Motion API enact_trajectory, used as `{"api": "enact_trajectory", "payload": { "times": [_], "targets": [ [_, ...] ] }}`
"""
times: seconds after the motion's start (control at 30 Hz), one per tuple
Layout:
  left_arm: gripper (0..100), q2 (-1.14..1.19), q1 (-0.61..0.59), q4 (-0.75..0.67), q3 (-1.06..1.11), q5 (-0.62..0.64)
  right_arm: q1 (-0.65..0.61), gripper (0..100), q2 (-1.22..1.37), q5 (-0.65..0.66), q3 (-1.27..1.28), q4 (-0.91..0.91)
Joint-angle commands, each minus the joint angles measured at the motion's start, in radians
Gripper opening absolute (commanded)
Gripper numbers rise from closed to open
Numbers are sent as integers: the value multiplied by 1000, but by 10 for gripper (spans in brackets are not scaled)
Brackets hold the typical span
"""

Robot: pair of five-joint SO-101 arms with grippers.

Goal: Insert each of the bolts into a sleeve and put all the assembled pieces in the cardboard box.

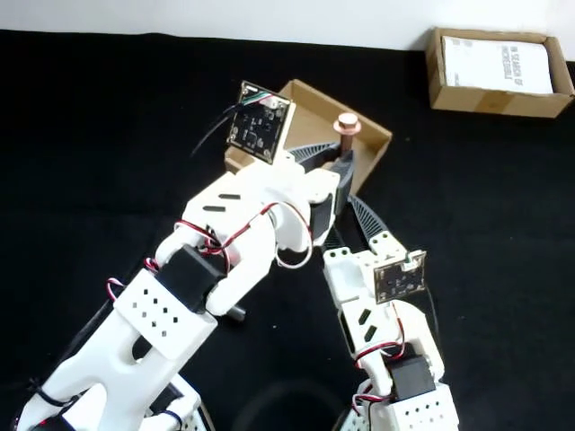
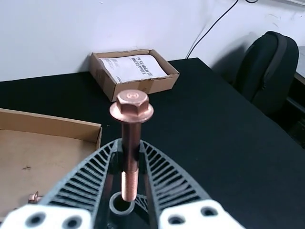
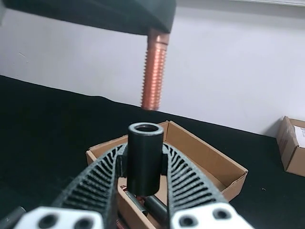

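Observation:
My left gripper is shut on a copper bolt, held upright with its hex head on top. Right under the bolt's threaded tip is a black sleeve, held upright with my right gripper shut on it. A small gap shows between the tip and the sleeve's open mouth. Both grippers hang over the near corner of the open cardboard box. Dark sleeves and a copper piece lie inside the box.
A second cardboard box with a printed sheet stands at the far right of the black table. A small dark cylinder lies on the table beside the left arm. A black bag sits off the table.

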Motion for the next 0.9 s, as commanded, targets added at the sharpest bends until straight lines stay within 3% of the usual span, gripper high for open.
{"api": "enact_trajectory", "payload": {
  "times": [0.0, 0.77, 0.87],
  "targets": [
    [8, 2, 15, -23, -13, 3, 15, 6, -5, 8, 142, -24],
    [10, -5, 15, -21, 110, 5, 16, 6, -5, 8, 142, -25],
    [18, -5, 15, 38, 108, 0, 16, 6, -5, 8, 142, -24]
  ]
}}
